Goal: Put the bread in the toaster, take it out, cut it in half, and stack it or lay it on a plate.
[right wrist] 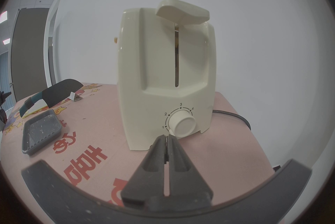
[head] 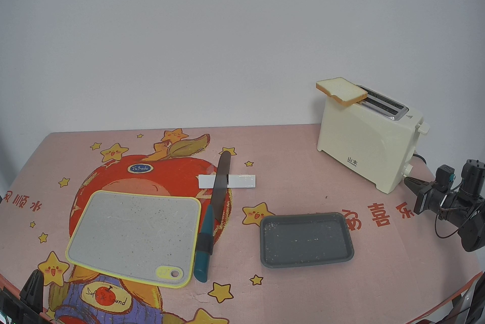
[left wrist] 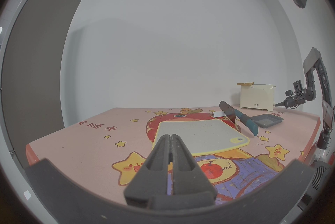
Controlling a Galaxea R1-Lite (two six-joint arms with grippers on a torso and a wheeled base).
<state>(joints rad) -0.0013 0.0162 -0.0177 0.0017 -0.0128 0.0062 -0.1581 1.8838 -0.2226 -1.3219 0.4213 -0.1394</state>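
Bread lies flat atop the toaster, not yet slotted; the right gripper, closed and empty, is low at its dial knob, well below the lever

The pink tabletop, printed with an apple and stars, spreads before my left hand. A small white strip lies well ahead of it, with a plain grey wall beyond.

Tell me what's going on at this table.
Nothing is being handled yet. The bread lies on top of the toaster, not in a slot. The right arm waits by the toaster's lever end, the left arm low at the table's near corner, both with jaws shut and empty. Knife, board and plate sit untouched.
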